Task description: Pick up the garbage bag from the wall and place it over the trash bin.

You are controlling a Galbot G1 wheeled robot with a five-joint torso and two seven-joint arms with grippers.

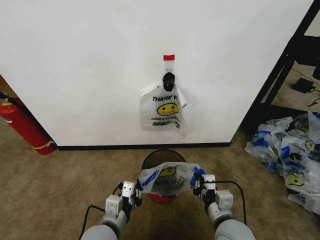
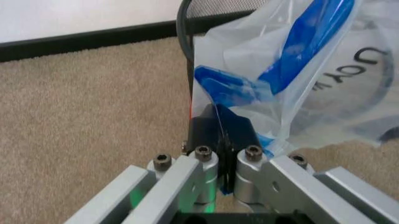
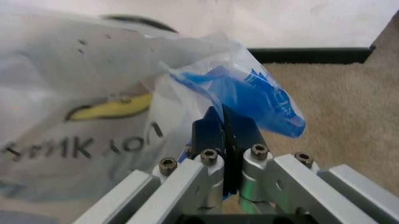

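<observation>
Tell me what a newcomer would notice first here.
A garbage bag is stretched between the left gripper and the right gripper, both with jaws shut on its blue handles, over the trash bin. Behind it, an identical smiley bag hangs from a red-taped hook on the wall. A pile of more bags lies on the carpet to the right, and a fire extinguisher leans at the left.
</observation>
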